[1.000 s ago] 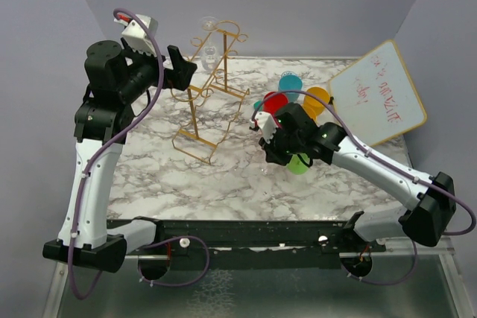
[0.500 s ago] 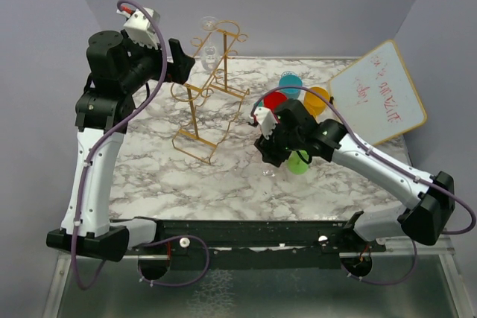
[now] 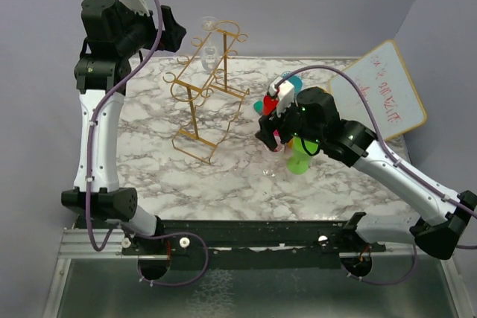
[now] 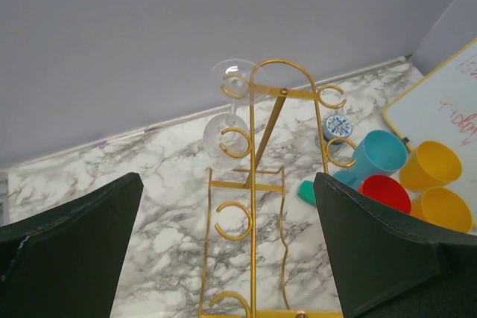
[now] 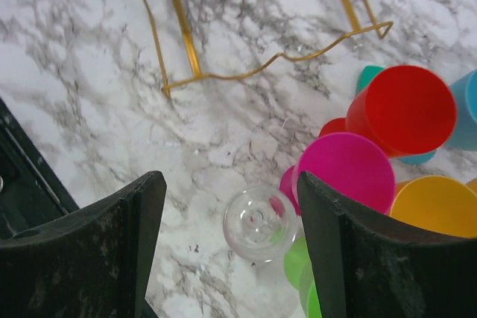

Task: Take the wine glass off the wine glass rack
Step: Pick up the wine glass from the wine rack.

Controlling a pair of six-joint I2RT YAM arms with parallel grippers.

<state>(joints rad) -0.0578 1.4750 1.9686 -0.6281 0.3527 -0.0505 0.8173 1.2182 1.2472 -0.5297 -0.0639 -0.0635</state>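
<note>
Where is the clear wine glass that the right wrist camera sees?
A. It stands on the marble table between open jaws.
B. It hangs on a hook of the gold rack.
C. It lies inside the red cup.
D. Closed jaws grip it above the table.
A: the wine glass stands on the marble table, and the right gripper has its jaws open, one on each side, clear of it.

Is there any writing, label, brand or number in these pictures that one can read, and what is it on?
whiteboard: red handwritten lines, too blurred to read.
small white object: blue marks, too small to tell whether they are letters or only a pattern.
No other words, brands, numbers or signs show in any view.
</note>
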